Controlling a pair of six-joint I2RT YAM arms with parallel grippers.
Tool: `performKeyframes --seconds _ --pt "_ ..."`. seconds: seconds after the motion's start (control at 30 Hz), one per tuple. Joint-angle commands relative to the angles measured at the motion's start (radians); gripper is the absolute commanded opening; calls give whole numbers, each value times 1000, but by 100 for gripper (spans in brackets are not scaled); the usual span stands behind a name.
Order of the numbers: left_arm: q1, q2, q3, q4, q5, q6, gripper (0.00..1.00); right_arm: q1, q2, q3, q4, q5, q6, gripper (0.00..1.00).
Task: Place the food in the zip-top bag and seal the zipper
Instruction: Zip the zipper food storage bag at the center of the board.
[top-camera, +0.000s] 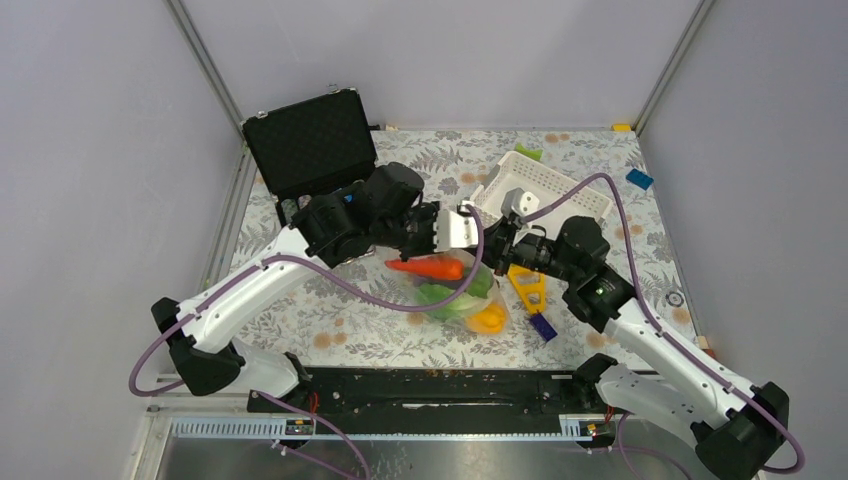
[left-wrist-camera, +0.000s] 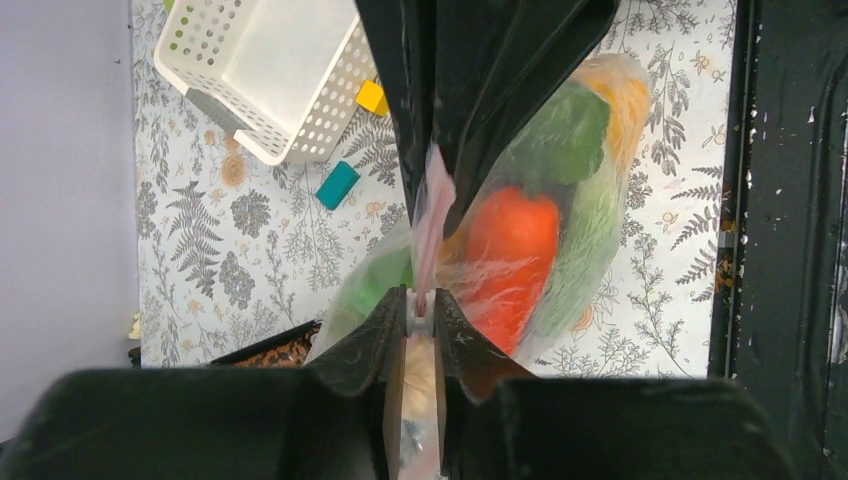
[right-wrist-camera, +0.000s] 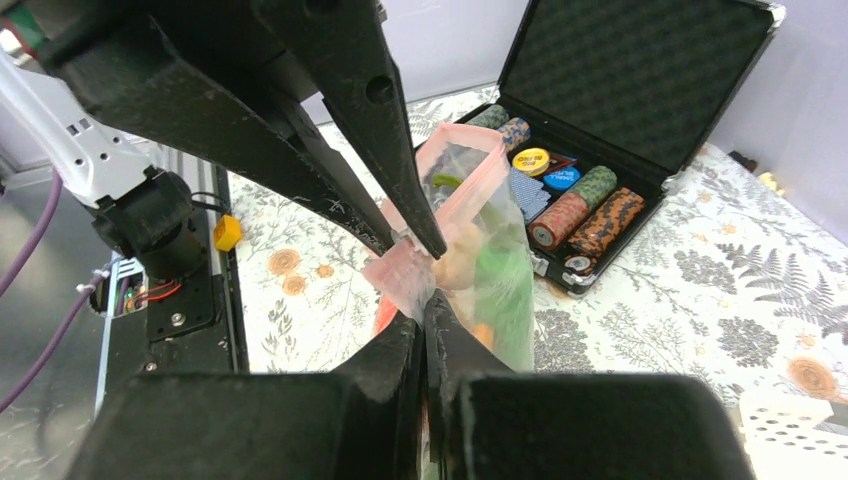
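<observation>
Both the left jaws and right jaws are clamped close together at one end of the zipper (left-wrist-camera: 428, 225), and the bag's mouth is still open. The zip-top bag (top-camera: 455, 295) is hung between them above the desk (top-camera: 320, 330) (food (left-wrist-camera: 510, 260) already inside).

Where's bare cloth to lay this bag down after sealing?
Bare cloth: the near edge in front of the zip-top bag, and between black case and white basket. Crowded right of the bag: flat yellow item, dark blue block.

No legible text, label, brand or number in any view. Small white print on blue chip (right-wrist-camera: 562, 178) and dark mark on yellow chip (right-wrist-camera: 531, 160), both lying in open black case (right-wrist-camera: 640, 70), too small to read.
</observation>
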Motion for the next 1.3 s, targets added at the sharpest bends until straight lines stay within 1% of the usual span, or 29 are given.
performKeyframes --seconds 0.0,0.1,0.27,0.47,0.7,0.87,0.9,1.0,1.27 --pt "45 -35 -55 -123 -87 10 2 -6 -101 23 194 84 22 0" --pt "54 -48 -72 -116 -108 13 2 -18 -120 14 182 150 61 0" --pt "68 -66 -88 -115 -152 25 2 -48 -127 -5 163 175 74 0" --pt "75 -83 -89 -141 -199 43 2 -66 -146 -23 127 217 55 0" --pt "76 -91 -94 -163 -252 62 2 -83 -179 -55 79 312 33 0" --pt "78 -93 -103 -176 -255 67 2 -90 -194 -72 48 365 34 0" --pt "78 -94 -104 -178 -254 68 2 -91 -196 -72 43 372 7 0" --pt "83 -94 -110 -182 -255 72 1 -93 -202 -72 21 415 -4 0" --pt "100 -98 -119 -203 -251 86 1 -98 -234 -85 -35 598 -18 0"
